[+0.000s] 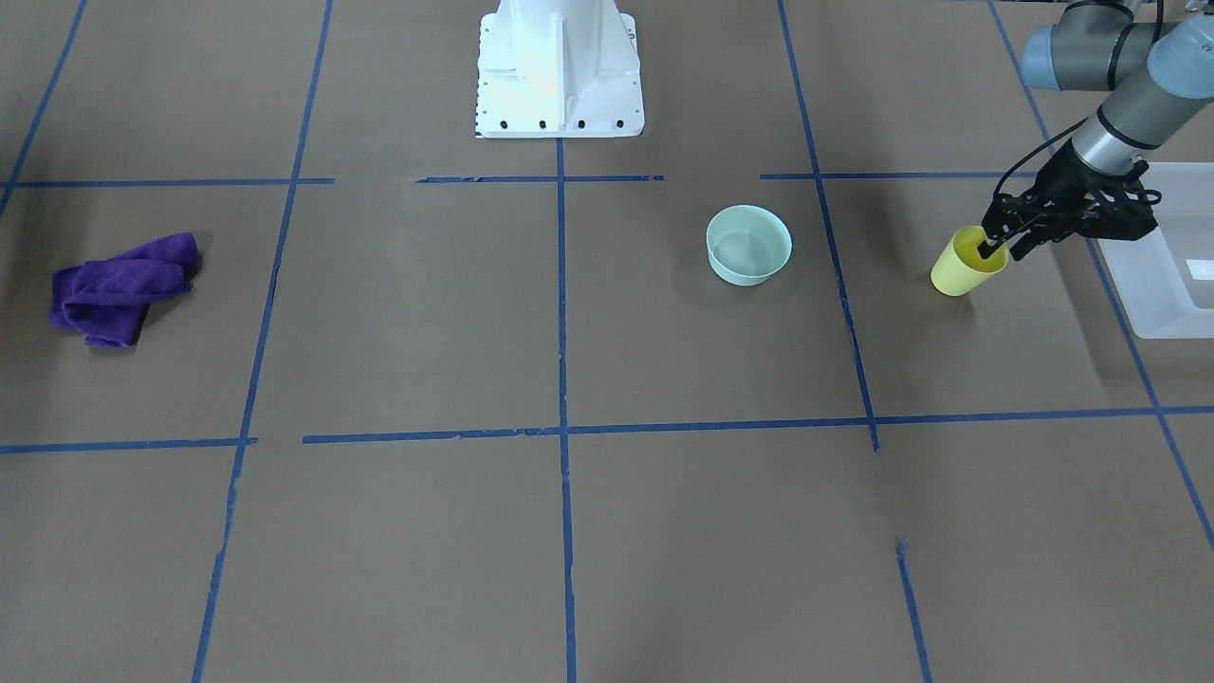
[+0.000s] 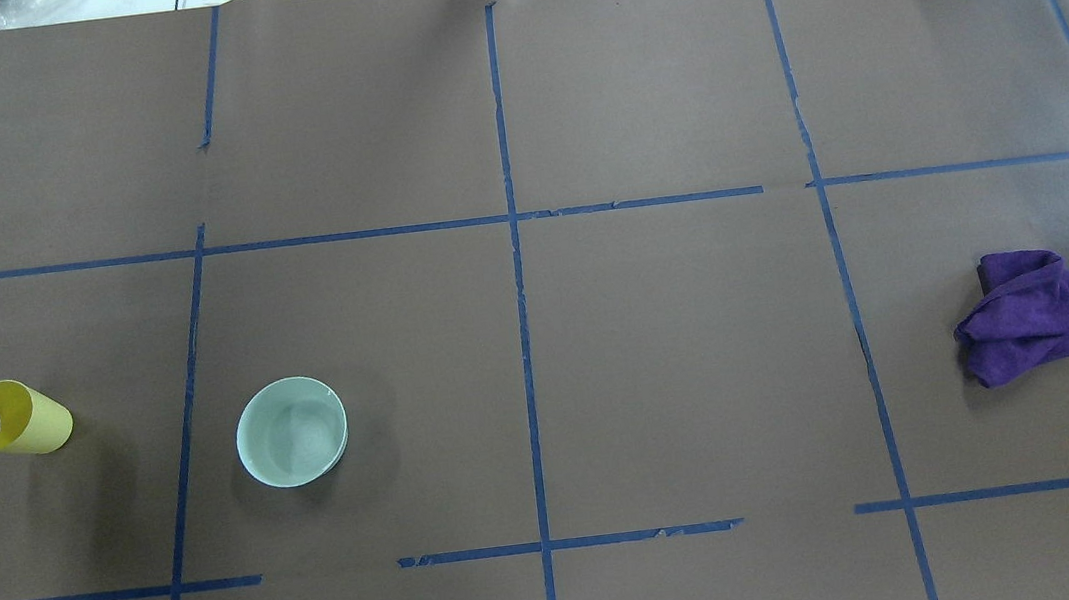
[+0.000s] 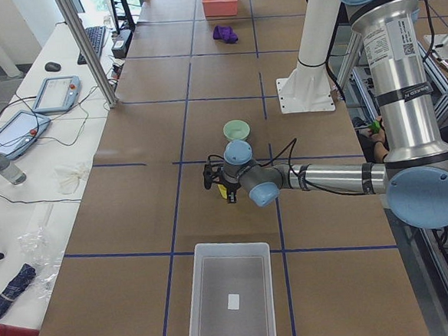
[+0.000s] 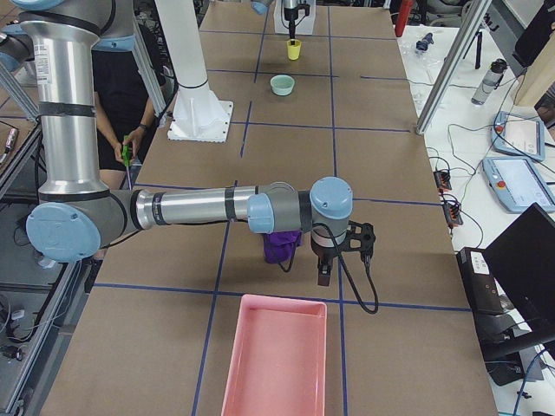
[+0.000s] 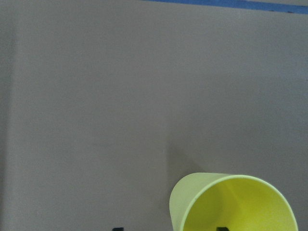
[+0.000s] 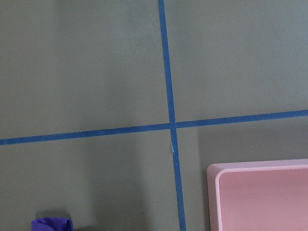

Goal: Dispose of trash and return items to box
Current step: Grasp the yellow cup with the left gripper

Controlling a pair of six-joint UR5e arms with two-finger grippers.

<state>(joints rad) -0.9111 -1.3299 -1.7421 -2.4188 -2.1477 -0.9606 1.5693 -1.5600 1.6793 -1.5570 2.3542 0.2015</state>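
Note:
The yellow cup (image 1: 965, 267) stands upright on the table near the translucent white box (image 1: 1152, 294). My left gripper (image 1: 996, 249) is open over the cup's rim, with one finger inside the cup and one outside. The wrist view shows the cup (image 5: 231, 204) at the bottom, with the two fingertips wide apart either side of its wall. The mint-green bowl (image 1: 748, 245) sits empty, apart from the cup, toward the table's middle. My right gripper (image 4: 323, 276) hangs by the purple cloth (image 4: 279, 247); it is open.
A pink tray (image 4: 273, 364) lies at the table's end near the right arm and shows in the right wrist view (image 6: 262, 197). The purple cloth (image 1: 123, 289) lies crumpled on that side. The white robot base (image 1: 560, 76) stands at the table's near edge.

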